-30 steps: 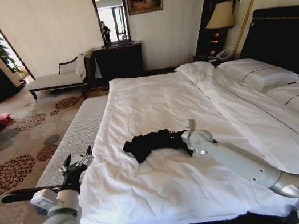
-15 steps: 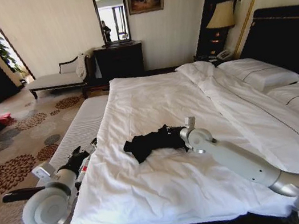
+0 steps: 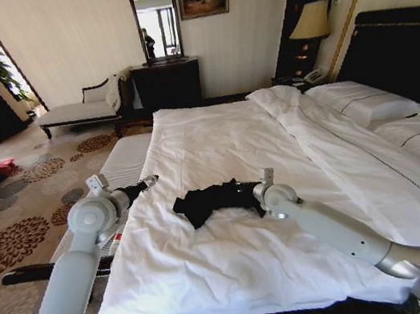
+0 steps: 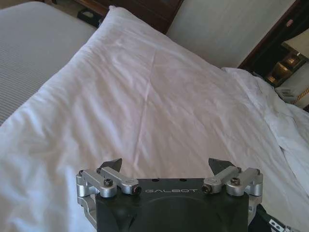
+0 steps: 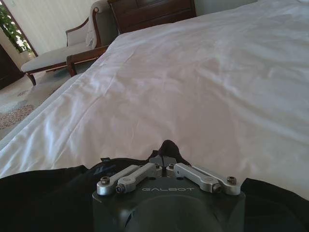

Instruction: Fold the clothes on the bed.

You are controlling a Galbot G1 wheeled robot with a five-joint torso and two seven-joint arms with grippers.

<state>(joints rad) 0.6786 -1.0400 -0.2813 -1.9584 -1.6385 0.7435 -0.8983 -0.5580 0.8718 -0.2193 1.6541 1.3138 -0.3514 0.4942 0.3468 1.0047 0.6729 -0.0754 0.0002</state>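
Right tool (image 5: pixel 164 162) pinched on black T-shirt (image 3: pixel 211 200), left tool (image 4: pixel 166 166) spread wide over bed (image 3: pixel 216 144)

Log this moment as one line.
left gripper: open, over bed edge | right gripper: shut on T-shirt | T-shirt: crumpled

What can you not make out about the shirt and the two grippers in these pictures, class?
- T-shirt: head view shows it bunched, lettering folded away.
- T-shirt's full outline: right wrist view, cut off by the lower edge and the right gripper.
- Left gripper, open over the bed: head view shows it too small for finger detail.
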